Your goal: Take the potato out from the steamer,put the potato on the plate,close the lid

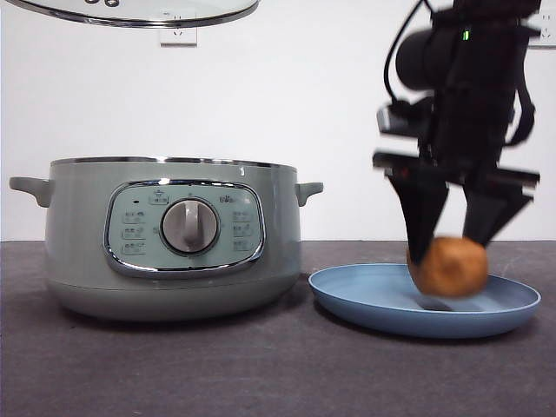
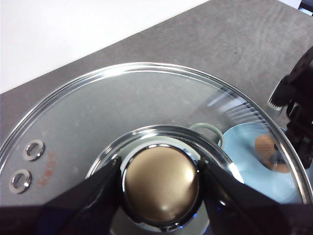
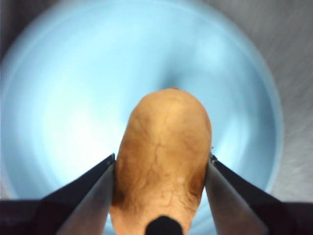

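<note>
Right claw [image 1: 450, 248] is pinching the potato [image 1: 450, 267] between its two black jaws, one on each side. In the right wrist view the potato [image 3: 164, 156] fills the space between the jaws, with the blue plate [image 3: 58, 98] right under it. From the front, the potato hangs low over the plate [image 1: 365, 300], near its middle. It looks blurry, so I cannot tell if it touches the plate yet.

Next to the plate, on the dark counter [image 1: 174, 365], sits the green steamer [image 1: 78, 252]. Its top is open.

Higher up, the left claw [image 2: 161, 183] is squeezing the knob of the glass lid [image 2: 122, 98], one jaw on each side. The lid [image 1: 130, 10] shows only as a rim at the top of the front view, above the steamer.

What could go wrong? If the right claw lets go too high, the round potato could bounce or roll off the shallow plate. If the claw pushes down too hard, the plate could tip or slide. The lid is held only by its smooth, shiny knob, so it could slip or tilt. It could also land crooked on the steamer if it comes down off-centre.
</note>
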